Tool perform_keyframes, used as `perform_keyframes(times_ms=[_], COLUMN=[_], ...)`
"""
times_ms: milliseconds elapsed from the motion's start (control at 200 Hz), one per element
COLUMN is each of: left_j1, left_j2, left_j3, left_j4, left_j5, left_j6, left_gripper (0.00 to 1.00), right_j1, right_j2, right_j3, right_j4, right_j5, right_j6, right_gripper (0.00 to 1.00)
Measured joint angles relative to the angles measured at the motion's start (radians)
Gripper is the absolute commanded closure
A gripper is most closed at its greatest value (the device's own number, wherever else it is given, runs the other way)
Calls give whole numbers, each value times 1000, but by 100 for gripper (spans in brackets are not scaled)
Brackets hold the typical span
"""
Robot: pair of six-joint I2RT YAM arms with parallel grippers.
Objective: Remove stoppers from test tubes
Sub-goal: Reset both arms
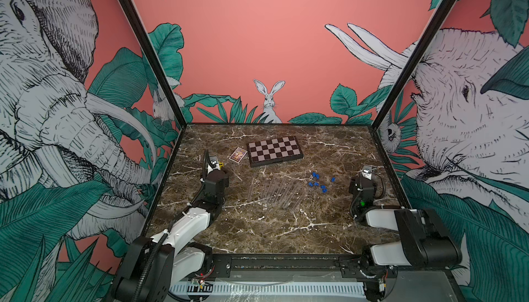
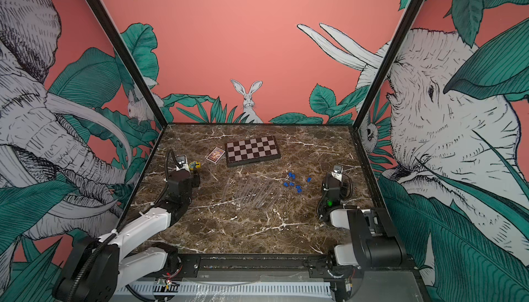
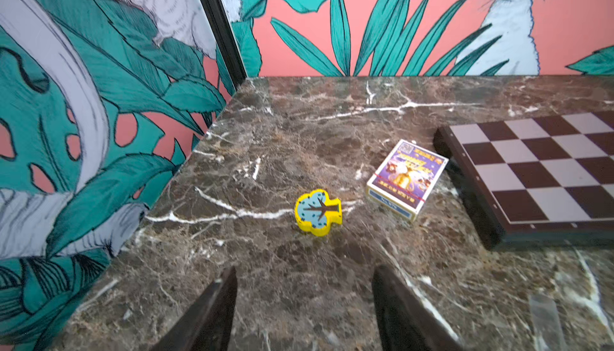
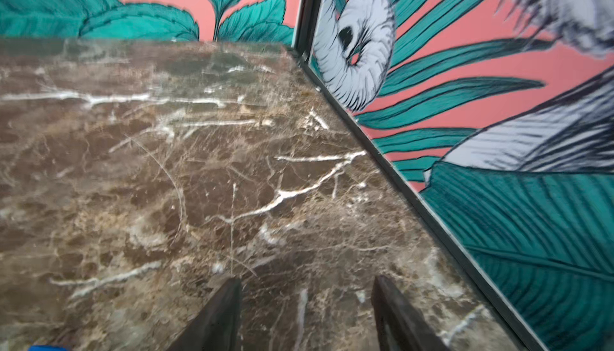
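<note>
All stoppers look off, both arms stand wide

Roughly eight tiny bright blue plastic stoppers point(image 1: 319, 182) lie loose in a cluster on the brown marble surface point(image 1: 257, 229), just right of the thin, clear test tubes point(image 1: 274, 190). The tubes lie side by side, long axes running near-to-far, with no blue on them that I can make out. The left jaws are spread and empty, facing a yellow tree-shaped toy point(image 3: 317, 212). The right jaws are also apart, holding nothing. Tubes sit nearer the left arm, stoppers nearer the right.
</note>
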Motion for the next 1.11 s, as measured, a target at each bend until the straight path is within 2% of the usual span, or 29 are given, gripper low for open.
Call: perform_keyframes(times_ms=[190, 300, 455, 695, 805, 825, 835, 850, 930, 985, 990, 1005, 1015, 1105], left_j1=[100, 113, 138, 147, 163, 167, 169, 171, 178, 190, 191, 193, 196, 211], left_j2=[86, 143, 208, 117, 250, 282, 303, 333, 461, 482, 482, 483, 483, 478], left_j3=[-31, -38, -11, -48, -45, -47, -47, -48, -43, -38, -38, -38, -38, -21], left_j4=[151, 241, 282, 291, 364, 385, 397, 418, 463, 426, 423, 424, 427, 435], left_j5=[23, 59, 126, 192, 195, 196, 198, 199, 209, 229, 231, 234, 237, 249], left_j6=[58, 102, 172, 185, 189, 188, 189, 188, 191, 186, 185, 185, 185, 175], left_gripper=[33, 33, 33, 33, 32, 32, 32, 32, 31, 26, 24, 5, 2, 1], right_j1=[-16, -26, -34, -35, -35, -35, -35, -35, -35, -35, -35, -35, -35, -34], right_j2=[76, 99, 103, 103, 103, 103, 103, 103, 103, 103, 102, 103, 103, 102], right_j3=[45, 78, 110, 112, 112, 112, 112, 112, 112, 112, 112, 112, 112, 112], right_j4=[64, 42, 22, 2, -7, -8, -8, -9, -9, -9, -9, -9, -9, -9], right_j5=[-91, -127, -144, -155, -157, -157, -157, -156, -157, -158, -157, -157, -157, -157], right_j6=[-27, -28, -28, -27, -27, -28, -26, -28, -28, -29, -29, -29, -29, -29], right_gripper=[37, 35, 32, 26, 21, 16, 6, 2, 1, 1, 1, 1, 1, 1])
